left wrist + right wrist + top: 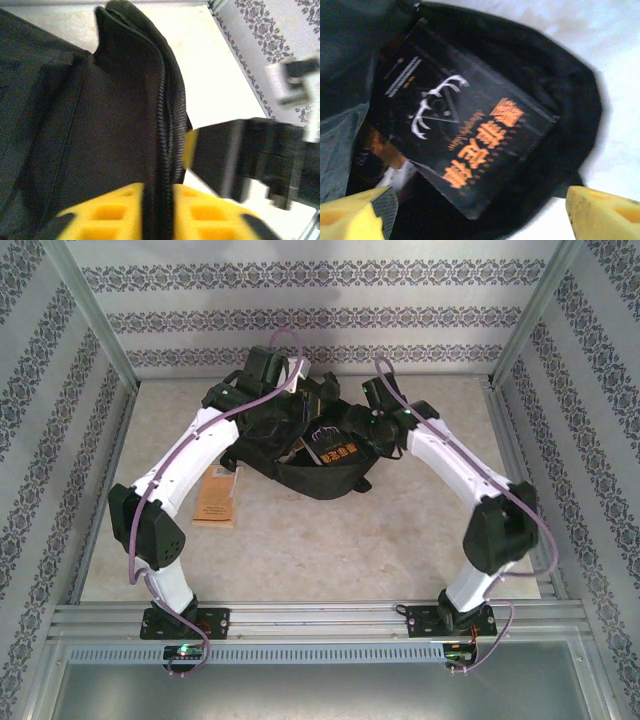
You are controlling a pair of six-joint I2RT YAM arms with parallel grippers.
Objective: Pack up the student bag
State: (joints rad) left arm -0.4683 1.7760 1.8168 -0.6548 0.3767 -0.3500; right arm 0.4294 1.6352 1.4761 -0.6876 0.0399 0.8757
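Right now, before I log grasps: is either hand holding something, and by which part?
Left hand: student bag's zippered rim sits between its fingers; grip unclear. Right hand: open, holds nothing.

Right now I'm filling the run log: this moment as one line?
student bag: holds black book | left gripper: astride bag rim | right gripper: open above book

Orange characters on black book [470,130]: legible (墨菲定律).
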